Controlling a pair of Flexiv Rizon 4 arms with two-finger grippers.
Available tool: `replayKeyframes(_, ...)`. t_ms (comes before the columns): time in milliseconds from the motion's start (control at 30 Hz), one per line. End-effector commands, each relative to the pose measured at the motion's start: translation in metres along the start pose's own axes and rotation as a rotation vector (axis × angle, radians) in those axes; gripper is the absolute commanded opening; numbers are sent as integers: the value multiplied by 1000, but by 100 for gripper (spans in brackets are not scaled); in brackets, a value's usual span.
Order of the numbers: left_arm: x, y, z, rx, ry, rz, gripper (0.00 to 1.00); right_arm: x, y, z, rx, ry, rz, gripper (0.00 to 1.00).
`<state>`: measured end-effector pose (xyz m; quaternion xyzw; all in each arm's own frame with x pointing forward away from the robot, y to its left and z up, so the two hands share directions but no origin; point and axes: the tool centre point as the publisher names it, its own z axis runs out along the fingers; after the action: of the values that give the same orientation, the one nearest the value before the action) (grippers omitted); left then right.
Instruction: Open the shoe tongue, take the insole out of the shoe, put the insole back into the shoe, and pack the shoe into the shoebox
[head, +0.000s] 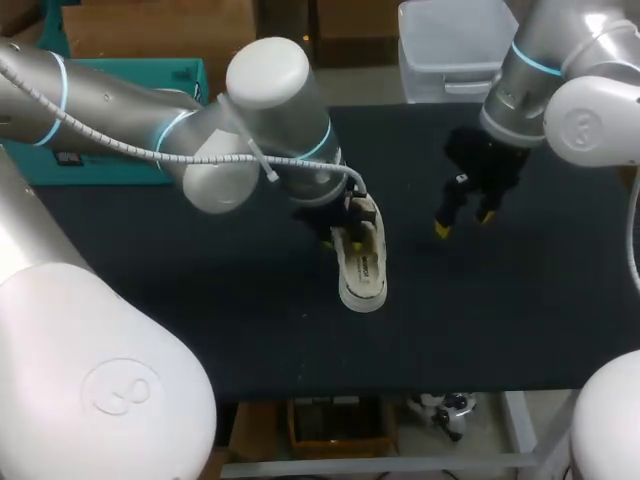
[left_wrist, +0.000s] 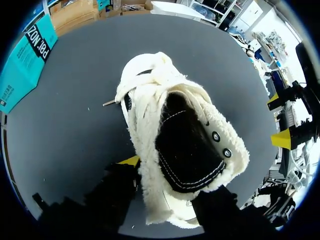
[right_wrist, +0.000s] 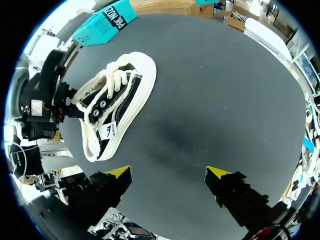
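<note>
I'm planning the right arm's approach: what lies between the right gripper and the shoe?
Nothing: only bare black table lies between the right gripper and the shoe, as the right wrist view shows; the head view agrees.

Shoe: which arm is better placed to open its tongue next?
Right, probably. The left gripper is closing on the side of the shoe's opening, so it is busy. The right gripper hangs free beside the shoe, fingers open, and could reach the laces.
</note>
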<state>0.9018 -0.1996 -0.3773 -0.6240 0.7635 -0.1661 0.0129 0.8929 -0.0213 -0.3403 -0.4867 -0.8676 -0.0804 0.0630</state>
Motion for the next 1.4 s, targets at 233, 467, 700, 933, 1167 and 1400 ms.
replayKeyframes(233, 6, -1, -6, 13, -24, 1, 32, -1, 0, 3, -4, -1, 4, 100)
replayKeyframes(467, 7, 5, -8, -6, -25, 3, 57, -1, 2, 4, 7, -2, 17, 100)
replayKeyframes(700, 3, 7, -14, -9, -27, -14, 60, -1, 3, 5, 16, -2, 27, 100)
replayKeyframes(933, 1, 5, -20, 5, -26, -35, 13, -2, 5, 6, 25, -6, 33, 100)
replayKeyframes(1167, 2, 6, -23, 11, -26, -27, 0, -2, 2, 6, 20, -13, 37, 100)
replayKeyframes(1400, 1, 11, -35, 24, -1, 23, 0, 5, -2, 2, -2, -38, -6, 100)
